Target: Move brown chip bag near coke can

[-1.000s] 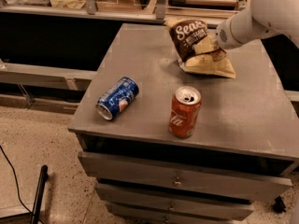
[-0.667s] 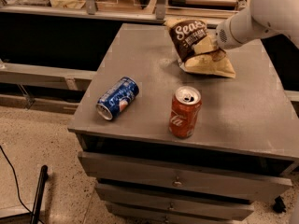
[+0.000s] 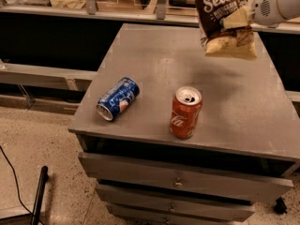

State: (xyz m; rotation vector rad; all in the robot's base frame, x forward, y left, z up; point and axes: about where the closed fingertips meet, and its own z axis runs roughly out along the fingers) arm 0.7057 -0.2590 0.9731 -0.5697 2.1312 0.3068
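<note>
- coke can (image 3: 186, 113) is standing upright near the front edge of the cabinet top (image 3: 154, 55), centre frame.
- blue can (image 3: 118, 99) is lying sideways to its left, apart.
- brown chip bag (image 3: 225, 22) is hanging airborne, upper right, well apart from the coke can.
- gripper (image 3: 244, 14) is clenching the bag's right edge.

Arm: one white arm (image 3: 280, 3) enters from the upper right edge of the frame and reaches leftward; only its last rounded segment is in view.
Wrist: barrel-shaped, roughly level, with a small round grille on its side.
Gripper: the gripper (image 3: 241, 13) sits at the top right of the frame, just left of the wrist.
Fingers: a pale finger (image 3: 234, 20) lies across the brown chip bag (image 3: 218, 11), clamped at its right edge.
Load: the bag hangs upright in the air.
</note>
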